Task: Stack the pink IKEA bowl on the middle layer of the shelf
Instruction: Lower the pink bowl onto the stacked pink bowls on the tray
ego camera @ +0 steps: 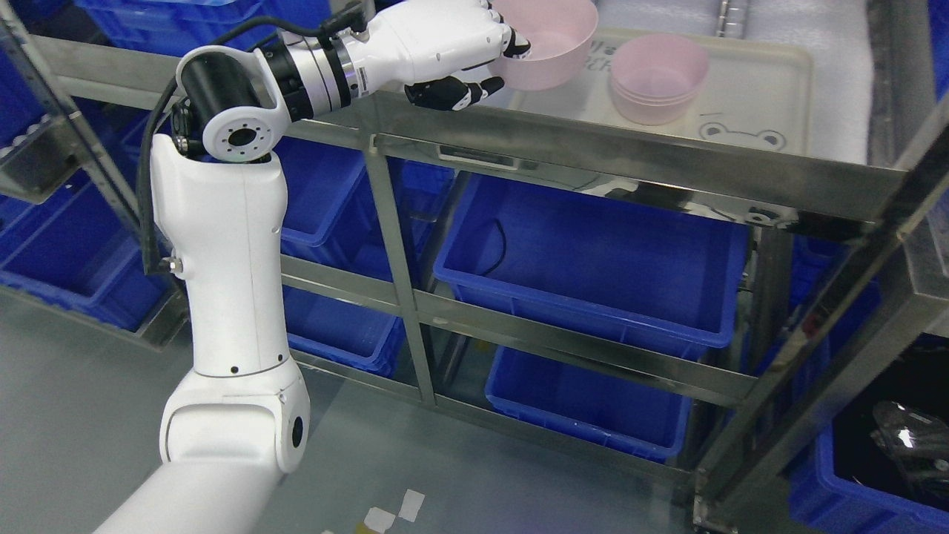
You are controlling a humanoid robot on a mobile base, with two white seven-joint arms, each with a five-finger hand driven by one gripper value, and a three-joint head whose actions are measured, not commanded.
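Steel shelving [593, 159] with blue bins [593, 267] on the lower levels; the level being worked carries a pale tray [749, 96] with a frog print.

Fingers [445, 93] of the left hand [452, 55] are clenched on the near rim of a pink bowl [552, 41]: dark fingertips over the rim, thumb outside the wall. Bowl is held clear of the tray, tilted slightly, opening up and toward the camera.

Outward from that: stack of pink bowls [658, 78] sits upright on the tray, near the held bowl on its right, not touching. Left arm [222, 245] comes up from bottom left, wrist bent across the shelf's front rail. Right arm isn't visible.

Step, as I read it: carry phase, bowl grasped and over the tray, not yet nested.

Next move needs: translate right until centred over the stack, level the bowl, lower it into the top one, then release. Watch the rim grip, since the thumb could catch the stack's edge and shove it.
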